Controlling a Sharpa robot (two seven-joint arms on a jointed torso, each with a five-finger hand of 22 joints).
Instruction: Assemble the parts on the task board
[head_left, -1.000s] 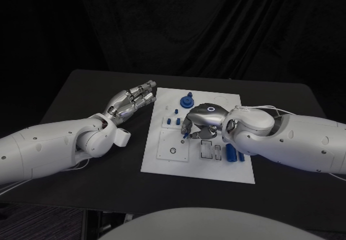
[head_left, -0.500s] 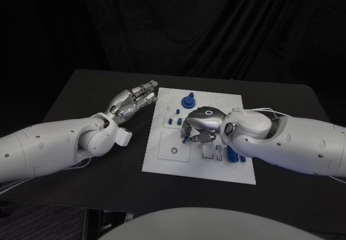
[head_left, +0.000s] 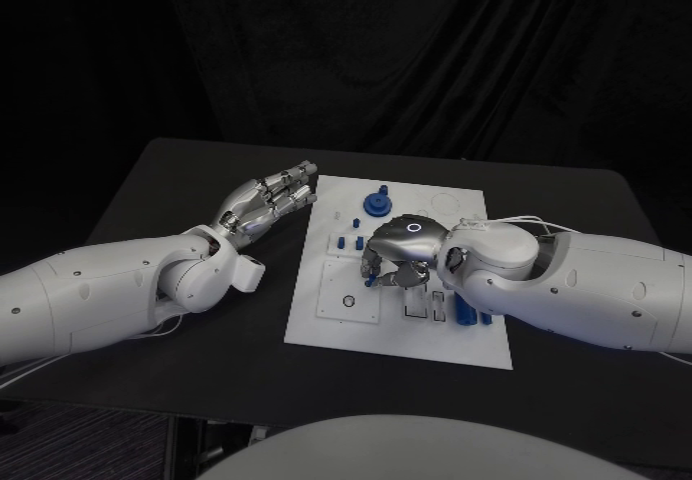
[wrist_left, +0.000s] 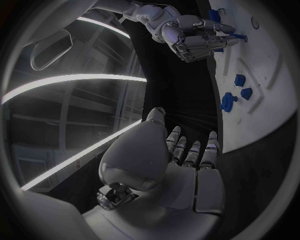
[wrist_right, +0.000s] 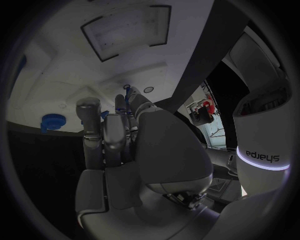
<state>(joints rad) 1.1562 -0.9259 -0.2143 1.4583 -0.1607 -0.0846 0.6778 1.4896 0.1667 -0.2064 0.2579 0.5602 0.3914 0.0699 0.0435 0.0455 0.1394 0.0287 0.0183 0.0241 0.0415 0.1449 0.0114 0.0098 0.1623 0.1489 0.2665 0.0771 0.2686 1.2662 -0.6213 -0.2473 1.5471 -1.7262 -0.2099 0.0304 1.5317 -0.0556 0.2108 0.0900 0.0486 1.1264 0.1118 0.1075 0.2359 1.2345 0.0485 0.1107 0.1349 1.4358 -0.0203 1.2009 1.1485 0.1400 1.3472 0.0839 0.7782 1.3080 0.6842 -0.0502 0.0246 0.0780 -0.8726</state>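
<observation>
Head view: the flat white task board (head_left: 329, 325) lies mid-table. The right hand (head_left: 400, 250) curls down over it, pinching a small blue part (head_left: 372, 281). The left hand (head_left: 264, 205) hovers beside the board's edge, fingers apart, empty.

Left wrist view: a round blue knob (wrist_left: 228, 101) stands on the board.

Right wrist view: the fingers (wrist_right: 112, 131) hide most of the pinched part.

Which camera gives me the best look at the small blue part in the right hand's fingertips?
The left wrist view: it shows the right hand side-on, with the small blue part at its fingertips over the task board. In the head view the part shows small between the fingertips. The right wrist view shows a blue sliver past the fingers.
</observation>
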